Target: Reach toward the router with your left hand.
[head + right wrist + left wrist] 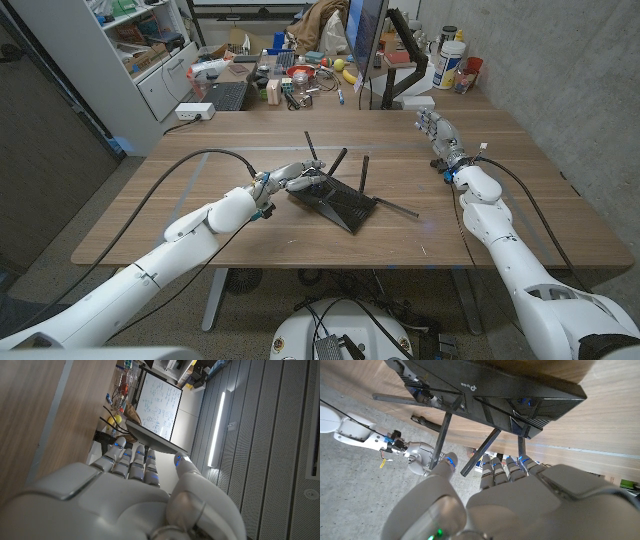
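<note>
— Where is the router?

— The black router [333,201] lies near the middle of the wooden tabletop [200,215], its antennas angled upward. Your left hand [291,177] is at the router's left end — fingers spread, holding nothing; whether they touch it, I cannot tell.

— And your right hand?

— Your right hand [437,130] is well apart from the router, at the tabletop's far right, fingers extended and empty.

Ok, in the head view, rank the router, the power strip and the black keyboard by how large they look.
1. Router, clearly largest, though also nearest the camera.
2. Black keyboard.
3. Power strip, smallest.
The last two sit farther back, so their true sizes against the router are unsure.
</note>
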You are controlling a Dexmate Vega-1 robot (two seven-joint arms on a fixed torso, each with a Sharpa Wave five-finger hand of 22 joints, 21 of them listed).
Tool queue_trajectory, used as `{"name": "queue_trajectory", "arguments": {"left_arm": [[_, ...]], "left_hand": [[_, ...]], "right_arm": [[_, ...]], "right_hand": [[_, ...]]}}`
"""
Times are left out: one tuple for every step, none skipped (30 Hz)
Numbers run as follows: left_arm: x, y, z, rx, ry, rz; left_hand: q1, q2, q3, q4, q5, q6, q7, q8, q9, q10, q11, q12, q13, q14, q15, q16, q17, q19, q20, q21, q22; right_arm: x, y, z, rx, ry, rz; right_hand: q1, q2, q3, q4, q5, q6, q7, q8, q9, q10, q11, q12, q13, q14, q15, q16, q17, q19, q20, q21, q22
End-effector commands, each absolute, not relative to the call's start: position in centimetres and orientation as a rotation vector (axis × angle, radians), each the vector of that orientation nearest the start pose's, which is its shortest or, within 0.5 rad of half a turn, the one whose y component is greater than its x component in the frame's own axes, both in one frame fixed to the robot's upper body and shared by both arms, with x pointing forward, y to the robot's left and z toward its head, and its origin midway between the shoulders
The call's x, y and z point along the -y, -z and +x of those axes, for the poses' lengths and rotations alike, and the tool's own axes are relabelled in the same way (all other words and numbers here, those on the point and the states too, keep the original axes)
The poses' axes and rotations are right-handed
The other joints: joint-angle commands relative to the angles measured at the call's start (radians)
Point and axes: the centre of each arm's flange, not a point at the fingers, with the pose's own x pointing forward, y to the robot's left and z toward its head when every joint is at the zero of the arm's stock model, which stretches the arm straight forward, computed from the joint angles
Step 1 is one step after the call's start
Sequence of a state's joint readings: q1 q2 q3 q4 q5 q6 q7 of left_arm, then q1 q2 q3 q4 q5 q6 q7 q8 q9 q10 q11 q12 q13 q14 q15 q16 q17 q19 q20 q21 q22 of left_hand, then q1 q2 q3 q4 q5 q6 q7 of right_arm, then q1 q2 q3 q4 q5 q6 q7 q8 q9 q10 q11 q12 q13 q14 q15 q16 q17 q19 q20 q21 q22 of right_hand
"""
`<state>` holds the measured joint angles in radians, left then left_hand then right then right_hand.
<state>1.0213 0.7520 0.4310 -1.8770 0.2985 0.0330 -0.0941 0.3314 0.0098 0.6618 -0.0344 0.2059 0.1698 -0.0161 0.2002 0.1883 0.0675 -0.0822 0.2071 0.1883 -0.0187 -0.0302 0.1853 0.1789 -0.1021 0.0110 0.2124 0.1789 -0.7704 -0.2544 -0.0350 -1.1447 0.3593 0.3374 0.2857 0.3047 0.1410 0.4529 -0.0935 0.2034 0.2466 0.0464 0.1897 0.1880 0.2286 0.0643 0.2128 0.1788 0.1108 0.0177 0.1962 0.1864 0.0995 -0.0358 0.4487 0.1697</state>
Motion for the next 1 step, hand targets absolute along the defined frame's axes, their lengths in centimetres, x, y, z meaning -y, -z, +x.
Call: {"name": "queue_trajectory", "arguments": {"left_arm": [[-19.98, 4.53, 56.04, 0.619, 0.292, 1.118]], "left_hand": [[0.011, 0.006, 0.0, -0.007, 0.001, 0.013, -0.001, 0.006, 0.002, 0.005, -0.001, 0.002, 0.005, 0.009, -0.021, 0.003, 0.002, -0.004, 0.005, -0.002, 0.004]], "right_arm": [[30.92, -1.18, 66.32, 0.732, -0.207, 0.007]], "right_hand": [[-0.002, -0.003, 0.003, -0.002, 0.003, 0.007, -0.005, 0.005, 0.002, 0.01, 0.001, -0.003, 0.005, 0.009, 0.004, 0.0, 0.002, 0.006, -0.014, -0.003, 0.005]]}}
